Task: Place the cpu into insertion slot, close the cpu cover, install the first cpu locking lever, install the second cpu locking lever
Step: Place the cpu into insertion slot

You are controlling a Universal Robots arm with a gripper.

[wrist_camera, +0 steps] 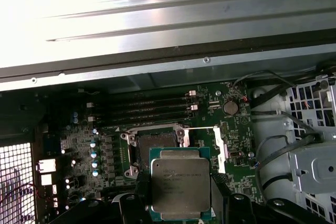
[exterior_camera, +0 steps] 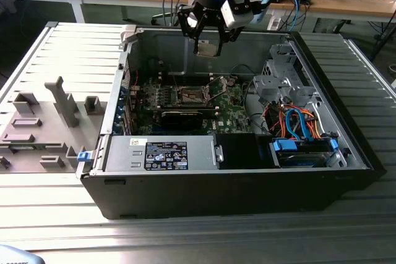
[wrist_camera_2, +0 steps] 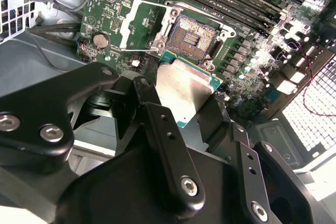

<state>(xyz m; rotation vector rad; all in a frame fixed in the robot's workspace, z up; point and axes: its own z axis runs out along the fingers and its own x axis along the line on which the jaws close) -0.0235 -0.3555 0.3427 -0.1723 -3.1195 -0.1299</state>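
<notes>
First wrist view shows the gripper (wrist_camera: 181,192) squeezing the cpu (wrist_camera: 180,184) by its sides and holding it flat, up above the insertion slot (wrist_camera: 156,142), not touching it. The cpu cover (wrist_camera: 221,150) lies flipped open beside the slot, likely to leave the way clear.

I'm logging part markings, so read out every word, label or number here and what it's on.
cpu: printed lines on its top, too small to read.
Black label on the power supply: too small to read.
White sticker beside it: unreadable.
No text reads clearly.
</notes>
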